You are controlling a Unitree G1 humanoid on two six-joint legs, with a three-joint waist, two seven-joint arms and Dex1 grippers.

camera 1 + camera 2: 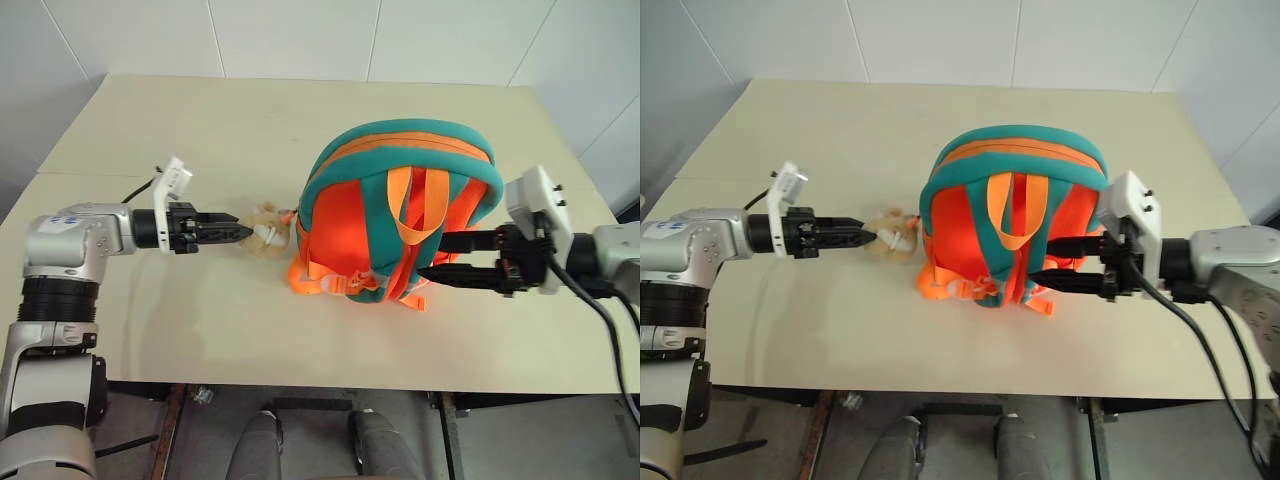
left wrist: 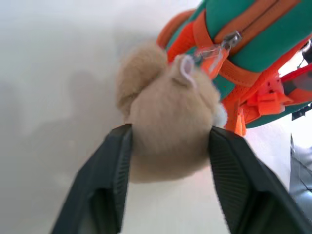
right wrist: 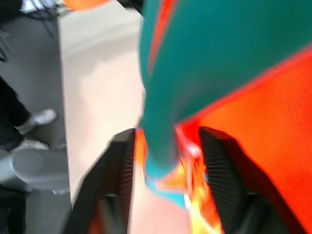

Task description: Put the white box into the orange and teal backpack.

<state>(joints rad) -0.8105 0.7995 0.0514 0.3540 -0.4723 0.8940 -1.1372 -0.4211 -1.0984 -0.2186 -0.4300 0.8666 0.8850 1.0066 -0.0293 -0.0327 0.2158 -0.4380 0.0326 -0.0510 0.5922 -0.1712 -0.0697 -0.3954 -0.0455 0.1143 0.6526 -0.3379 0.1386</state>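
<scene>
Left wrist view: left gripper brackets the plush toy, jaws parted. Right gripper, spread, straddles the backpack edge at 3 o'clock; withdraw both straight, without snagging straps.

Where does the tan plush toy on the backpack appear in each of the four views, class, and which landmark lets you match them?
Left eye view: plush toy left of centre, beside the backpack.
Right eye view: plush toy left of centre.
Left wrist view: plush toy at centre, between the left tool's fingers.
Right wrist view: not in it.
Shared landmark: the backpack's teal trim.
</scene>
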